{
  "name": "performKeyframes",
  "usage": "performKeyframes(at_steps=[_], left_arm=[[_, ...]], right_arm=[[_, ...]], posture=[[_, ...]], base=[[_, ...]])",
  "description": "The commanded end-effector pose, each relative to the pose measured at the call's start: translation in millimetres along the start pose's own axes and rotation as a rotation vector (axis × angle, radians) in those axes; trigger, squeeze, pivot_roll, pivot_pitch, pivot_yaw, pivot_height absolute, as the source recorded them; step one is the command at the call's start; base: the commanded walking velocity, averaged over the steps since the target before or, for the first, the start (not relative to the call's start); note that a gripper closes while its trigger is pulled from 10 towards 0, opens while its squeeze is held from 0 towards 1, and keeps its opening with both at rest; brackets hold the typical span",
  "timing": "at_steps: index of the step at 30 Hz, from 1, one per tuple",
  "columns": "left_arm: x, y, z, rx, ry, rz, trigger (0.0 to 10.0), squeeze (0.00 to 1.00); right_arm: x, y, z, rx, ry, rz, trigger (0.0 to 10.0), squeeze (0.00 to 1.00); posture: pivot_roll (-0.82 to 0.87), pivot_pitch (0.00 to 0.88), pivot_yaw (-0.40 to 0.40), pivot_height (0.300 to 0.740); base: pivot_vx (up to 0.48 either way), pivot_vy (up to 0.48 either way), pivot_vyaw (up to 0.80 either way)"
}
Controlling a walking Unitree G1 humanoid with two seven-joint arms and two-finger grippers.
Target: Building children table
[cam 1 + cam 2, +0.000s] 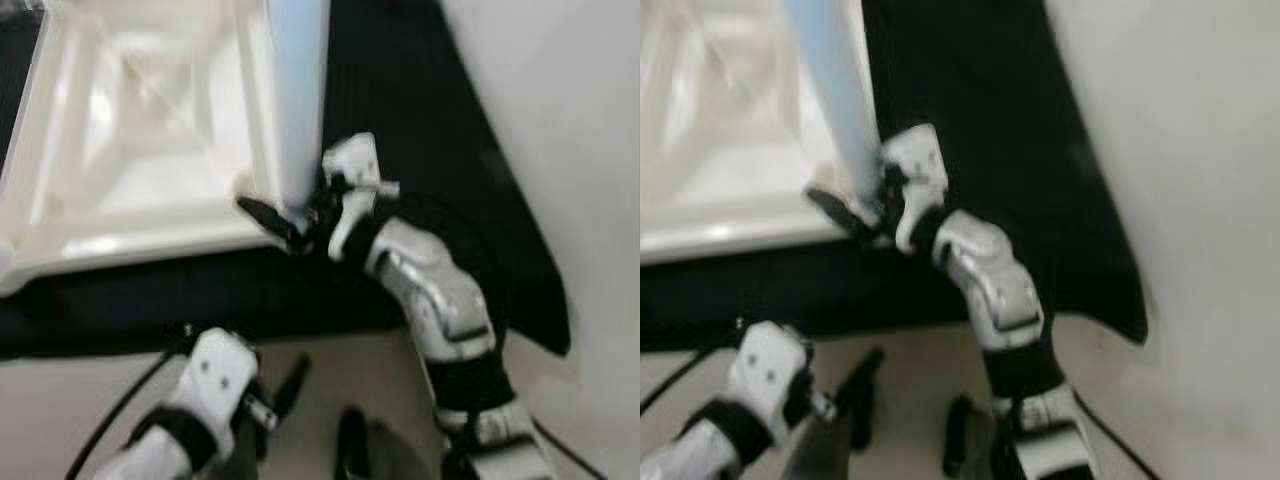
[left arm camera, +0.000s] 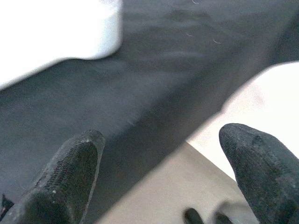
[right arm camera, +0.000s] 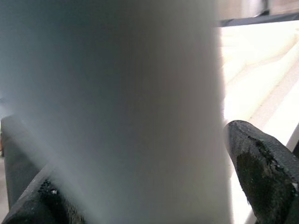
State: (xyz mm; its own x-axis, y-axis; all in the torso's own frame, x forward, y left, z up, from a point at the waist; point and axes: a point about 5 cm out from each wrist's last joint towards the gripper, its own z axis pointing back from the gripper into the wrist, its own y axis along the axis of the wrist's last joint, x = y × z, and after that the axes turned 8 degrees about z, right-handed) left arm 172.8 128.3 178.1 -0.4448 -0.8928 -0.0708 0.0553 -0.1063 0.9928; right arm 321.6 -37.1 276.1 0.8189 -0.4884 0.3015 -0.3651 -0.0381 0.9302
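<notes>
Left pincer (image 1: 283,395) low over pale floor (image 1: 60,400), fingers spread wide, holding nothing. Right pincer (image 1: 290,222) closed around pale blue table leg (image 1: 298,90), standing upright at near corner of overturned white tabletop (image 1: 130,130), resting on black mat (image 1: 400,90) beyond left pincer.

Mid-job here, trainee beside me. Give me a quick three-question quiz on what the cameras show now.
1. True or false: the right gripper is closed around the pale blue table leg.
2. Which surface lies under the upturned white tabletop: A) dark mat, B) bare floor, C) a sofa?
3. Fill in: the left gripper hangs with its fingers ____ and holds nothing.

Key: 1. True, with a finger on each side of the leg in the right wrist view. 2. A. 3. open.
</notes>
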Motion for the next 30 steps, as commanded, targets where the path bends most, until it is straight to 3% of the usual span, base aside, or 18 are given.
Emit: performKeyframes(at_steps=[1,4,11,12,14,15,23,30], left_arm=[[1.8,-4.9,2.2,-0.024,-0.004,0.013,10.0,0.00],[1.7,-5.3,3.5,-0.024,0.005,0.011,10.0,0.00],[1.0,-5.2,4.6,-0.024,0.012,0.006,10.0,0.00],[1.2,-5.3,4.3,-0.024,0.011,0.006,10.0,0.00],[1.4,-5.2,4.1,-0.024,0.010,0.005,10.0,0.00],[2.3,-5.4,3.5,-0.024,0.006,0.006,10.0,0.00],[1.5,-5.6,2.4,-0.023,0.005,0.002,10.0,0.00],[3.0,-5.8,-2.0,-0.015,-0.013,0.001,10.0,0.00]], right_arm=[[-0.9,-4.6,-0.4,-0.007,0.039,0.007,10.0,0.00],[14.0,0.4,-9.8,0.005,0.086,0.023,10.0,0.00],[11.3,1.0,-12.1,0.012,0.312,0.063,10.0,0.00],[11.4,1.1,-12.5,0.016,0.341,0.060,3.1,0.00],[11.9,1.0,-12.9,0.020,0.362,0.059,3.1,0.00],[11.8,0.6,-12.4,0.025,0.451,0.038,0.0,0.00],[19.7,-3.1,-13.3,0.006,0.510,0.052,0.0,0.00],[25.0,-21.5,-4.6,-0.124,0.366,0.080,0.0,0.00]], posture=[[0.20,0.416,-0.115,0.740],[0.22,0.414,-0.124,0.740],[0.22,0.412,-0.127,0.740],[0.22,0.411,-0.128,0.740],[0.22,0.411,-0.128,0.740],[0.22,0.410,-0.129,0.740],[0.22,0.400,-0.129,0.740],[0.18,0.389,-0.132,0.740]], base=[[0.000,0.000,0.00],[0.000,0.000,0.00],[0.000,0.000,0.00],[0.000,0.000,0.00],[0.000,0.000,0.00],[0.000,0.000,0.00],[0.000,0.000,0.00],[0.000,0.000,0.00]])
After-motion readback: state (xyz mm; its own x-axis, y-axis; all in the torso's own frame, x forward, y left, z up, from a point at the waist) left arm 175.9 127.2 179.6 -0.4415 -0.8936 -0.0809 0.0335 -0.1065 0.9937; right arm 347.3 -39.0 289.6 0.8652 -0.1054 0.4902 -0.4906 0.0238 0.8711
